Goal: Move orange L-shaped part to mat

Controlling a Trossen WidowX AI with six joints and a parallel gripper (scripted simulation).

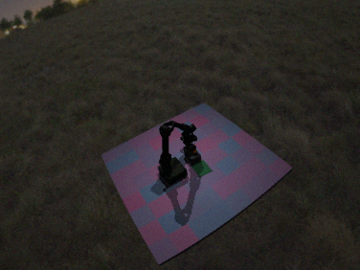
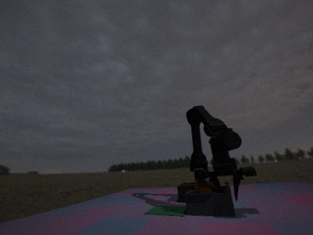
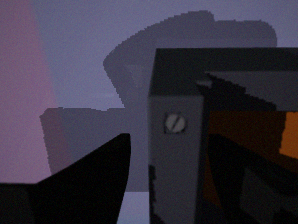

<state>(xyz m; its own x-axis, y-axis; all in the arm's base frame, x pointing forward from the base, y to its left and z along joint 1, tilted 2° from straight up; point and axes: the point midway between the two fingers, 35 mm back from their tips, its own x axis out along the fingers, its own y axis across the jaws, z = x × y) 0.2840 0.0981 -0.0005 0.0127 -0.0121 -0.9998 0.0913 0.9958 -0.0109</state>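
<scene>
The orange part [image 1: 194, 151] [image 2: 202, 187] shows above the rim of the grey tray [image 1: 191, 160] [image 2: 206, 205] [image 3: 172, 155] in the exterior view, with one end tipped up. In the wrist view only a stretch of the orange part [image 3: 291, 142] shows at the right, partly shaded. My gripper [image 2: 226, 192] [image 3: 169, 142] points down and is partly open, its fingers astride a tray wall. One finger is inside the tray, over the part; the other hangs outside. The inner fingertip's contact with the part is hidden. The green mat [image 1: 204, 168] [image 2: 166, 211] lies beside the tray.
The arm's dark base [image 1: 173, 173] stands close to the tray. A screw head [image 3: 175, 123] sits on top of the tray wall. The tray walls rise around the inner finger. Arm shadows fall on the checkered floor.
</scene>
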